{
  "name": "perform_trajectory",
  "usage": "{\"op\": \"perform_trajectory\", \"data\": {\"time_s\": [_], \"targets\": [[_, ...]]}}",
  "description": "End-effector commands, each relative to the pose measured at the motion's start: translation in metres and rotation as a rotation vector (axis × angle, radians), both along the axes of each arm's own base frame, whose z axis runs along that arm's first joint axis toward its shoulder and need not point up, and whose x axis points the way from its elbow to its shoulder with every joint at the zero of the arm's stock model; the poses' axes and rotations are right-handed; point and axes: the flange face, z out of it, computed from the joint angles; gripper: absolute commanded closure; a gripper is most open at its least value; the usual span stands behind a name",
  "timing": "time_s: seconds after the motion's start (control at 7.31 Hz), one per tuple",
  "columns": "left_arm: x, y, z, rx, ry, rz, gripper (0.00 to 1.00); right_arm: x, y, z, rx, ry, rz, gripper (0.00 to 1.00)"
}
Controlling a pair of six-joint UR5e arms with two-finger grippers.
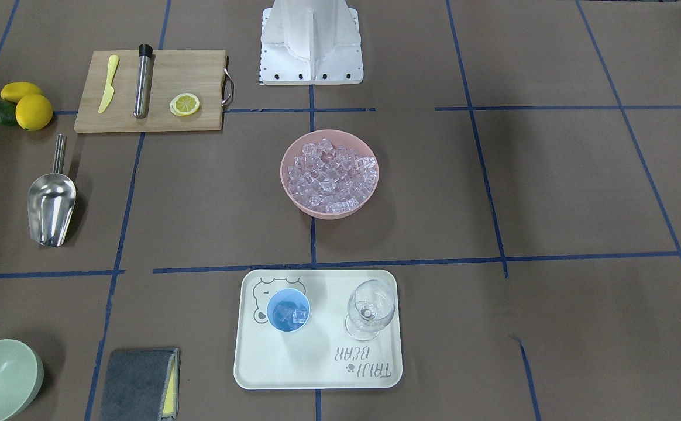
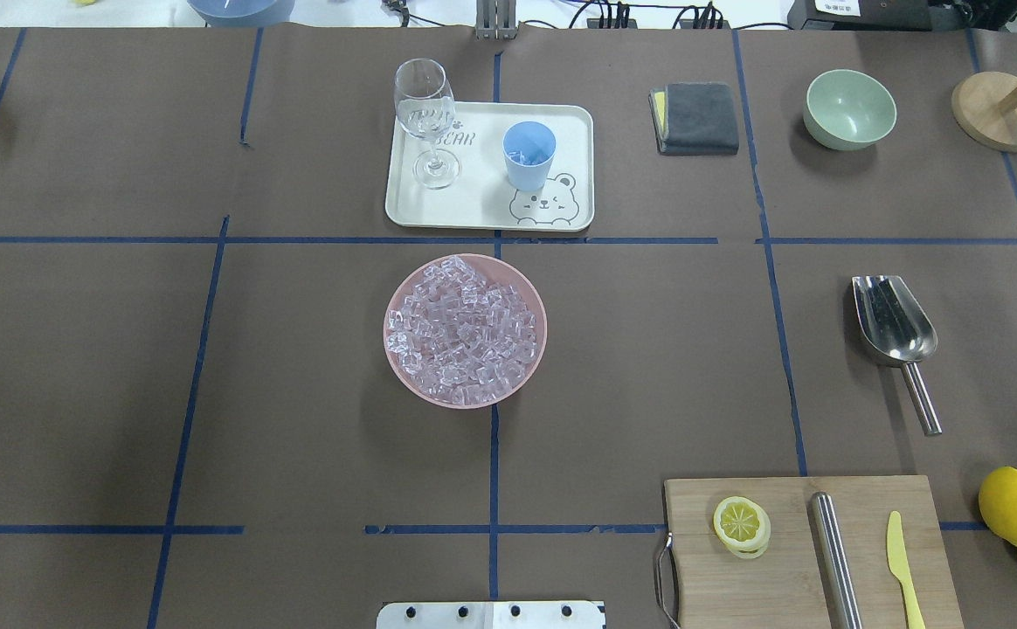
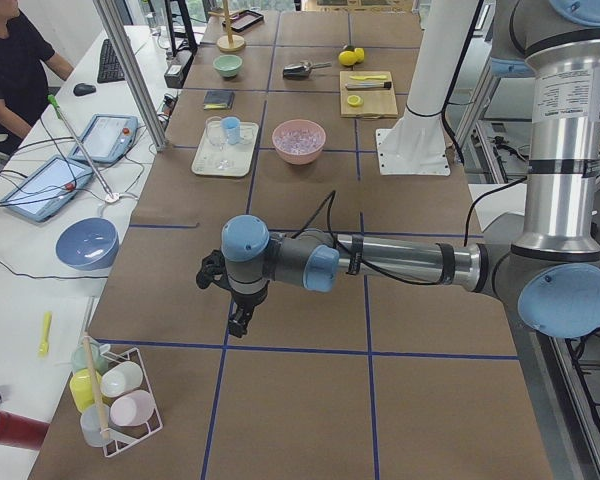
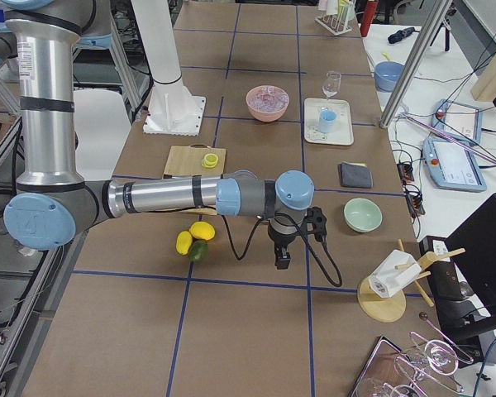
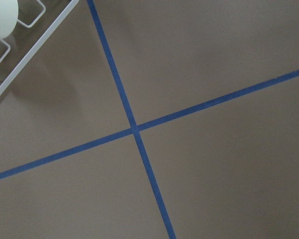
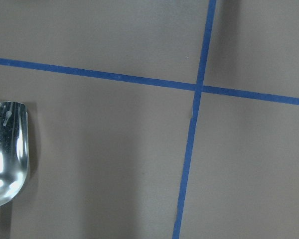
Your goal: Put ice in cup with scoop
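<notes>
The ice (image 2: 465, 332) is heaped in a pink bowl (image 1: 293, 193) at the table's middle. The light-blue cup (image 2: 529, 155) stands upright on a cream tray (image 2: 482, 210) and holds a few cubes (image 1: 291, 314). The steel scoop (image 2: 895, 321) lies alone on the table at my right, trough empty; its trough also shows at the left edge of the right wrist view (image 6: 5, 159). My right gripper (image 4: 282, 260) hangs above the table near the scoop. My left gripper (image 3: 238, 322) hangs over the table's far left end. I cannot tell whether either is open or shut.
A wine glass (image 2: 425, 114) stands on the tray beside the cup. A cutting board (image 2: 810, 550) carries a lemon slice, a steel cylinder and a yellow knife. Lemons (image 2: 1013, 505), a green bowl (image 2: 849, 109) and a grey cloth (image 2: 696, 118) lie on the right side.
</notes>
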Motion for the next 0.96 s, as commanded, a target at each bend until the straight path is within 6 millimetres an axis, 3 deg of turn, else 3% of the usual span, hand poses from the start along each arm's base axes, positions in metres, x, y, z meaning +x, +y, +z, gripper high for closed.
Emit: {"op": "perform_trajectory", "data": {"time_s": [0.0,0.14,0.41,0.82], "targets": [[0.0,0.001,0.007,-0.02,-0.002,-0.001,0.0,0.007,0.001,0.009,-0.015,-0.007,0.014,0.0],[-0.001,0.001,0.006,-0.02,-0.002,-0.001,0.0,0.008,-0.001,0.024,-0.002,-0.008,0.018,0.0],[-0.001,0.003,0.006,-0.042,-0.004,-0.003,0.0,0.016,0.002,0.081,0.027,-0.022,0.04,0.0],[-0.001,0.003,0.006,-0.043,-0.003,-0.004,0.0,0.03,0.007,0.079,0.025,-0.08,0.08,0.0]]}}
